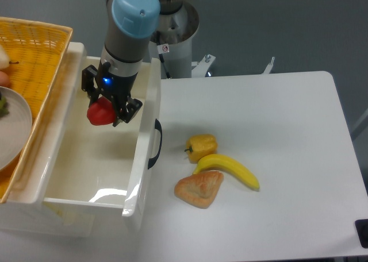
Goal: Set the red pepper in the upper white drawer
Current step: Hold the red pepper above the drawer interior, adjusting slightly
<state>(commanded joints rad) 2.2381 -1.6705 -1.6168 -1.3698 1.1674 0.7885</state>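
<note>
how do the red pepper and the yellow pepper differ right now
The red pepper is held in the hand over the upper white drawer; the yellow pepper lies free on the table, beside the banana. One is red, the other yellow. Both look similar in size.

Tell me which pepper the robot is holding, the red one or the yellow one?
The red pepper. The gripper holds it over the white drawer. The yellow pepper lies on the table beside the banana, untouched.

No text, label or number is legible anywhere in view.
</note>
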